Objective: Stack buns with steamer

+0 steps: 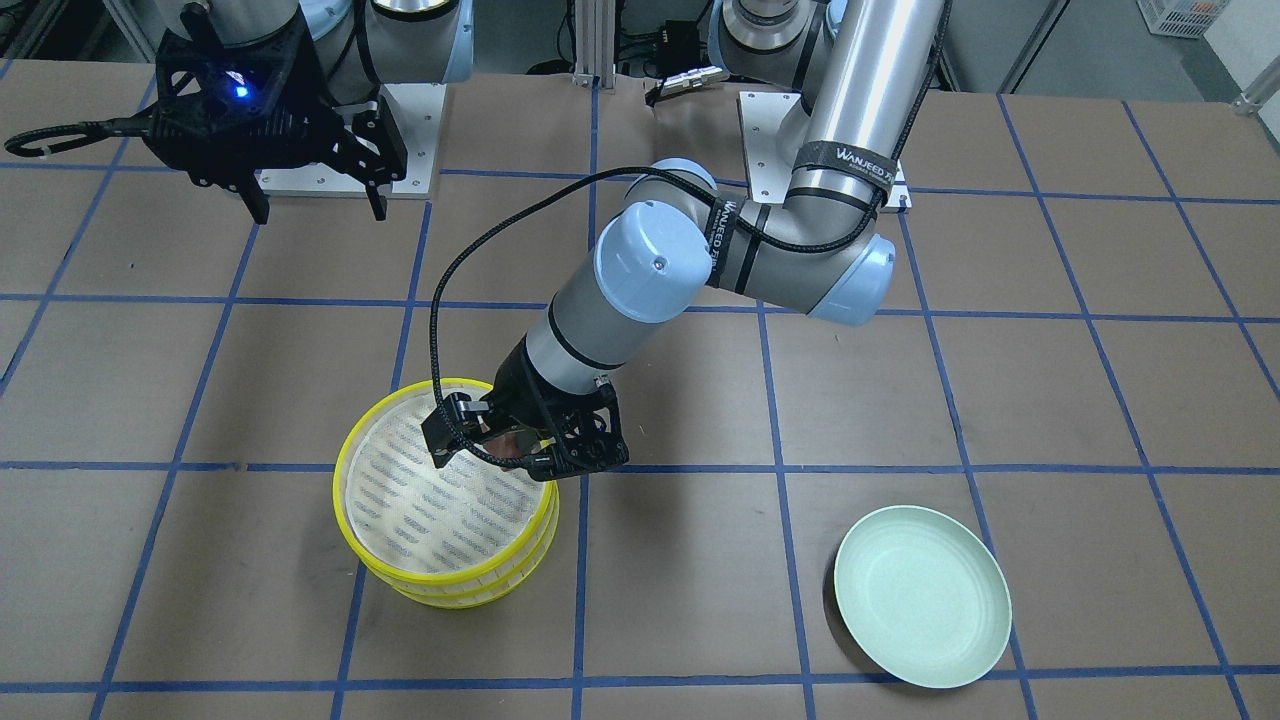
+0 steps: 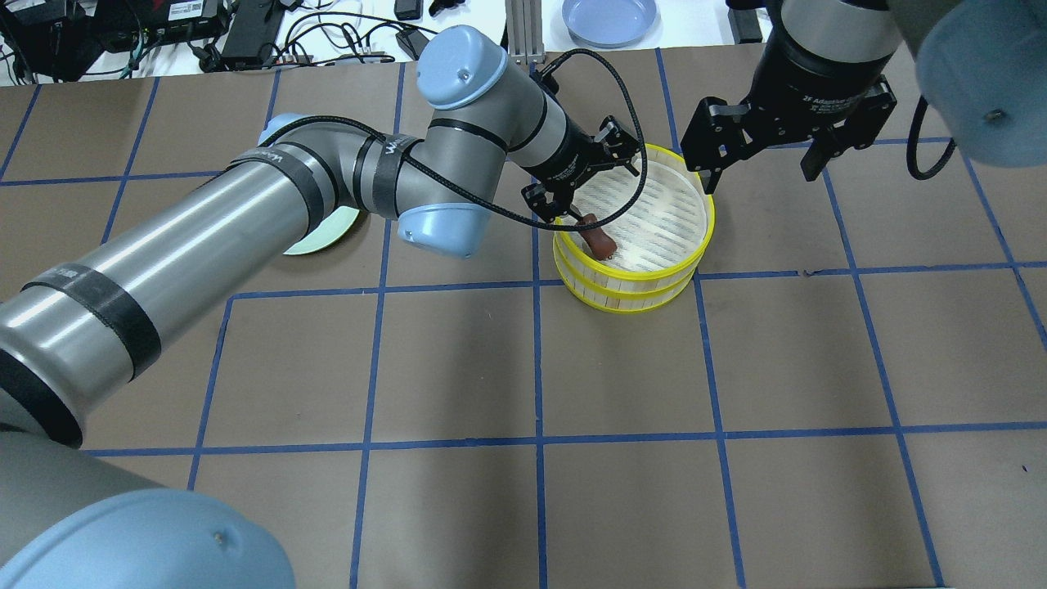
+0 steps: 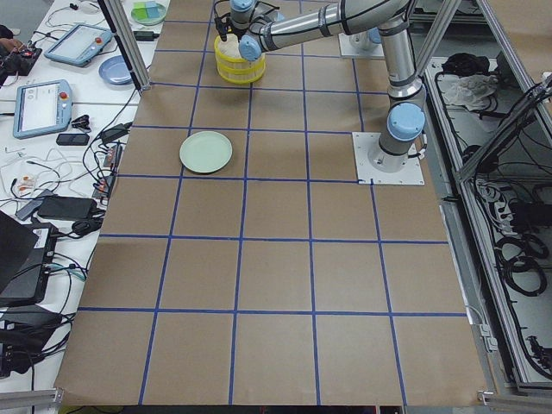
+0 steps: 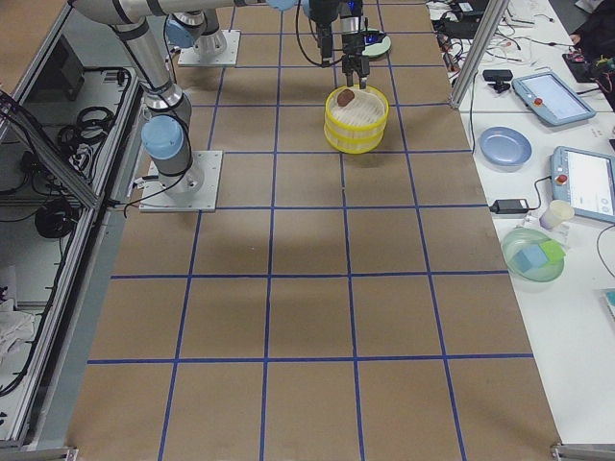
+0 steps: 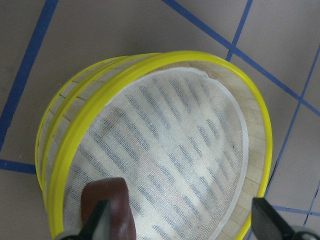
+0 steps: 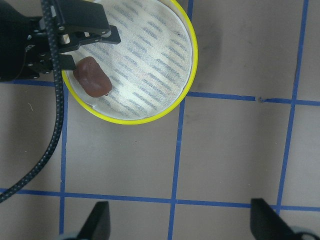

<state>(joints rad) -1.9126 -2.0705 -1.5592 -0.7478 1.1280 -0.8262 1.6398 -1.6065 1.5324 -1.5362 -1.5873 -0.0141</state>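
The yellow-rimmed steamer [image 2: 703, 221], two tiers stacked with a white cloth liner, stands on the brown table; it also shows in the front view [image 1: 345, 500]. The dark reddish-brown bun [image 2: 599, 241] lies on the liner of the top tier near the rim, as the right wrist view [image 6: 91, 76] and the left wrist view [image 5: 107, 205] show. My left gripper [image 2: 590, 196] is open over that tier, with one finger [image 5: 97, 222] right beside the bun. My right gripper [image 2: 761, 164] is open and empty, hovering beyond the steamer. The cream-white bun is not in view.
A pale green plate [image 1: 920, 610] lies empty on the table, apart from the steamer on my left side; the overhead view [image 2: 323, 239] shows it partly behind the left arm. A blue plate [image 2: 609, 18] sits on the bench past the table's far edge.
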